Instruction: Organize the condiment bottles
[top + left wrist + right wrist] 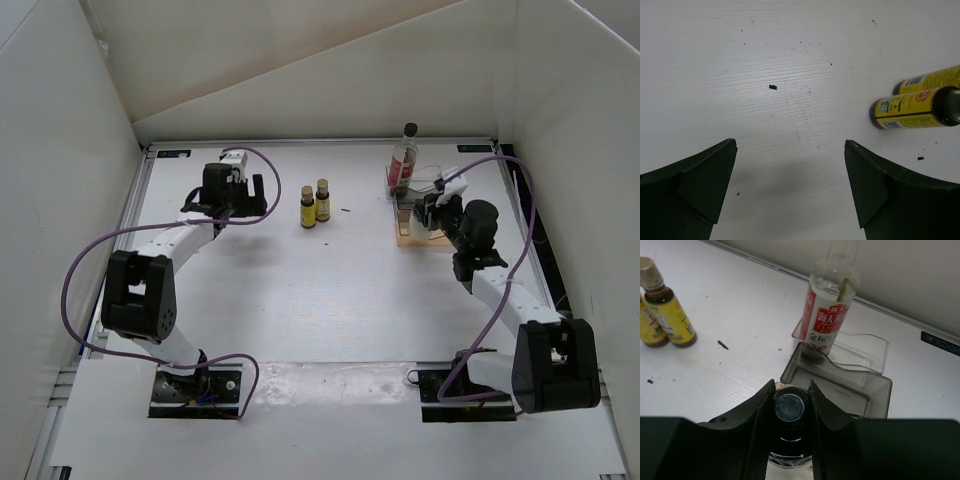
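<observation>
My right gripper (791, 386) is shut on the black cap of a short clear bottle (790, 407), held upright at the near end of the clear tray (871, 390). The taller red-labelled bottle (830, 315) stands upright in the tray's far compartment, also seen from above (404, 160). Two small amber bottles with gold caps and yellow labels (308, 207) (323, 200) stand side by side mid-table, left of the tray. My left gripper (790, 150) hangs open over bare table, with both amber bottles (912, 107) (935, 77) off to its right.
The tray's tan wooden base (404, 236) shows under the right gripper (428, 212). White walls close the table at the back and both sides. Purple cables loop from each arm. Small dark specks (772, 87) dot the white tabletop.
</observation>
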